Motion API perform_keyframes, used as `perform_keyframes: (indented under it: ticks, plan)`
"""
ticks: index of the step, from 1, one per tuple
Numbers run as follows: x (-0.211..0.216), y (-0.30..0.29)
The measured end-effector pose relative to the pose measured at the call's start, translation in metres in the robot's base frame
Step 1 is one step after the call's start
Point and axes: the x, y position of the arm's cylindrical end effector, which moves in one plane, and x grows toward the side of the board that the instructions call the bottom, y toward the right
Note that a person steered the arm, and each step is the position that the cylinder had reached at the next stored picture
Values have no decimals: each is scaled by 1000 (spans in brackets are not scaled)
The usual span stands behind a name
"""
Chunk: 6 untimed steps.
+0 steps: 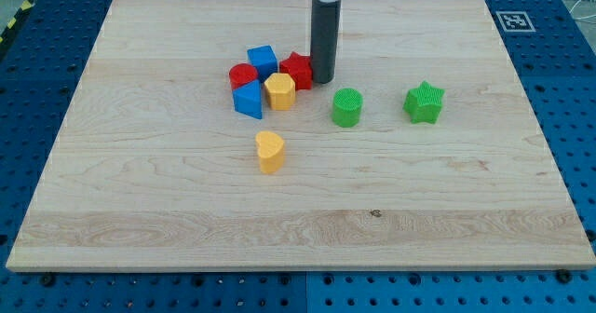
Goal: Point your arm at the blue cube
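My tip [322,78], a bare rod holding nothing, rests just right of the red block [297,70], and the blue cube [262,60] lies to the view's left beyond it, at the cluster's top edge.

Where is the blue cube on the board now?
The blue cube sits at the top of the cluster, left of centre, between the red cylinder and red block; my tip is right of it.

No readable text; fiducial marker [514,20] on board's top-right corner.
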Motion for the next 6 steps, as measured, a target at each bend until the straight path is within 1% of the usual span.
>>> perform_keyframes:
  ticks: [2, 4, 6]
  plan:
    - [-46, 0]
    - [-53, -15]
    - [-59, -66]
